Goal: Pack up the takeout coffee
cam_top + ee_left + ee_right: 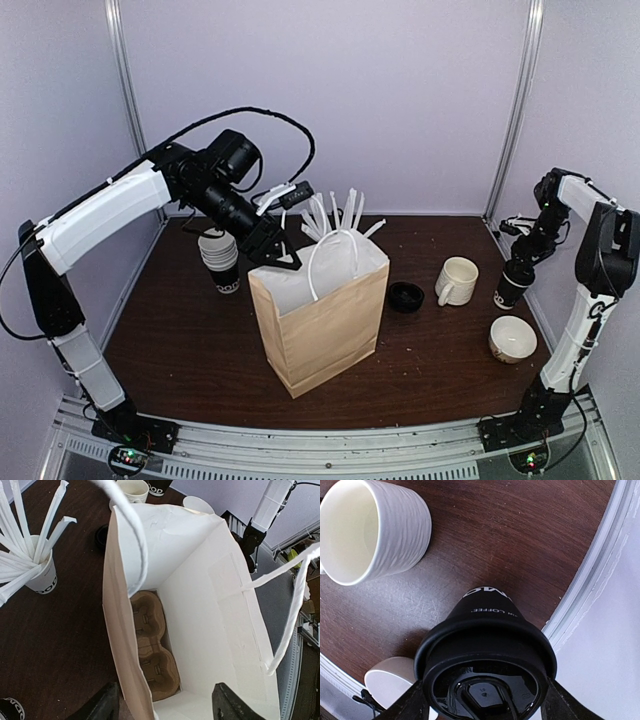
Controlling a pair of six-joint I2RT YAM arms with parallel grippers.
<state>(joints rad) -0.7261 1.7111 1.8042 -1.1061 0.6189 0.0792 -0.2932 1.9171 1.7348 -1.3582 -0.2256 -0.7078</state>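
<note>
The takeout coffee (511, 288), a black cup with white lettering and a black lid (485, 650), stands on the table at the far right. My right gripper (486, 707) reaches down over it with one finger on each side just under the lid. The lid hides whether the pads touch the cup. At the table's middle a brown paper bag (320, 325) stands upright and open. My left gripper (165, 707) hovers open over its back left rim, the bag's back wall passing between the fingers. A cardboard cup carrier (155, 650) lies on the bag's floor.
A white mug (457, 280) and a loose black lid (406, 296) sit between bag and coffee. A white bowl (512, 338) is just in front of the coffee. Left of the bag is a stack of cups (220, 262); behind it, a cup of white sticks (42, 577).
</note>
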